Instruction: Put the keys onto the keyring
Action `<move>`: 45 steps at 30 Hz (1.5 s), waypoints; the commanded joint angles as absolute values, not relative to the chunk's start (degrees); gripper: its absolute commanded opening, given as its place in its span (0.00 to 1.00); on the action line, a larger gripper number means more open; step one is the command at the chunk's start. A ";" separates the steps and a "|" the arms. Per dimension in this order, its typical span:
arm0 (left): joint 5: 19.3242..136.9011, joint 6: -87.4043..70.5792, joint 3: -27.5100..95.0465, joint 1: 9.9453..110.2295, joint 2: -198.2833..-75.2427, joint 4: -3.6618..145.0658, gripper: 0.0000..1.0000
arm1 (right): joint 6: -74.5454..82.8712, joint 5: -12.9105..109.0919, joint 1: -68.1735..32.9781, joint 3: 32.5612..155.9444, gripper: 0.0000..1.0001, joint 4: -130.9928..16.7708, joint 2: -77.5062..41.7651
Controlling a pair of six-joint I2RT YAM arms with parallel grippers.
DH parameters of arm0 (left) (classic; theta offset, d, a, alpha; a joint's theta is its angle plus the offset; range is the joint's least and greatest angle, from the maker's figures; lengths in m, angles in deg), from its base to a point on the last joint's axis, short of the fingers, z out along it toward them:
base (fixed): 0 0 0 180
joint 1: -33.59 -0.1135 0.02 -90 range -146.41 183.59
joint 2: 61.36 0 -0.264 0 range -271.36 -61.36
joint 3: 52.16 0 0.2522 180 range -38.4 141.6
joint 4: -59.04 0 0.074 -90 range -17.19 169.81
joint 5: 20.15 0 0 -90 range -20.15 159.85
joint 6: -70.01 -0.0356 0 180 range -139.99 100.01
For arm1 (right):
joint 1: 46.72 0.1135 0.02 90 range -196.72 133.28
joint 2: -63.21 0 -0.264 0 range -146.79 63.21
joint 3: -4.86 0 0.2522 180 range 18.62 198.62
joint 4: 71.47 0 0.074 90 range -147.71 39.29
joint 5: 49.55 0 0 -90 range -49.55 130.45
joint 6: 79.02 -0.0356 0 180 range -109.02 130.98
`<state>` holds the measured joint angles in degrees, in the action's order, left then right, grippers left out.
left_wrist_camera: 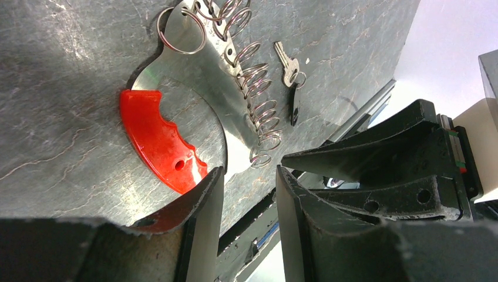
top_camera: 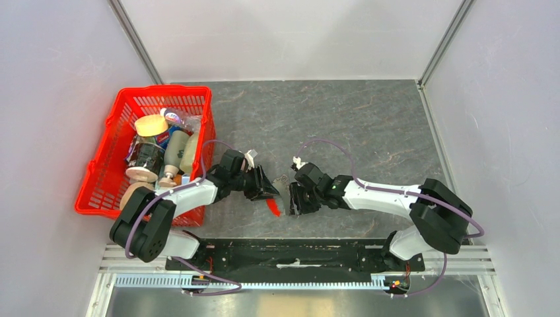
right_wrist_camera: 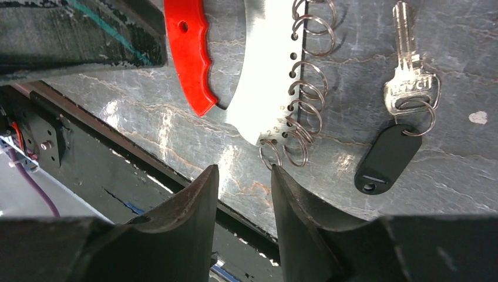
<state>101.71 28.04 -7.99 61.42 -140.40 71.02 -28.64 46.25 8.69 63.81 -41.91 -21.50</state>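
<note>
Currently: the keyring [left_wrist_camera: 202, 79] is seen lying flat on the grey table [top_camera: 370, 132], near its front edge and between the two arms. Its red strip [right_wrist_camera: 188, 53] is on the side away from its row of small rings [right_wrist_camera: 296, 147]. The keys [right_wrist_camera: 407, 88] are found flat on the table just beside that row but apart from it. The silver key is joined by its own small ring to the black fob [right_wrist_camera: 387, 157]. No part of the key or fob is seen passed through any ring of the row.

Left gripper [left_wrist_camera: 246, 188]: fingers are held apart and nothing is between them. It is placed low at the end of the keyring, by the red strip. Whether one fingertip touches the strip cannot be told.

Right gripper [right_wrist_camera: 242, 188]: fingers are likewise apart and empty. It is aimed at the last rings of the row from the opposite side. No contact is seen.

A red basket [top_camera: 99, 178] of assorted items is noted at the far left, well apart from the work.

Progress, as judged: nothing has been completed. The keys have not been picked up and the keyring has not been held or steadied. The whole job is left: one thing must be gripped, the other secured, and the key's ring worked onto the keyring.
</note>
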 commanded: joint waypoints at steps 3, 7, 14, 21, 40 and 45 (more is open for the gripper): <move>101.49 25.97 -6.02 60.97 -138.35 70.77 0.45 | -29.76 42.74 8.91 64.06 0.45 -43.86 -21.69; 101.59 25.97 -5.90 60.93 -138.40 70.78 0.45 | -29.63 42.90 8.73 64.06 0.45 -43.81 -22.11; 101.49 25.97 -5.58 60.92 -138.34 71.05 0.45 | -29.46 42.78 8.56 63.62 0.45 -44.01 -22.96; 101.49 25.83 -5.53 60.92 -138.44 71.22 0.45 | -29.36 42.56 8.04 63.53 0.44 -44.19 -23.62; 101.48 25.54 -5.19 60.92 -138.97 71.49 0.45 | -29.48 45.77 7.68 63.80 0.36 -45.22 -25.78; 101.45 25.54 -5.25 60.92 -138.90 71.48 0.45 | -29.32 46.66 7.68 63.79 0.35 -44.62 -25.65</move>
<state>101.90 27.49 -7.20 61.42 -140.36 72.36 -29.49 45.77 7.80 63.74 -43.73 -25.52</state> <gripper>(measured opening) 0.448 0.349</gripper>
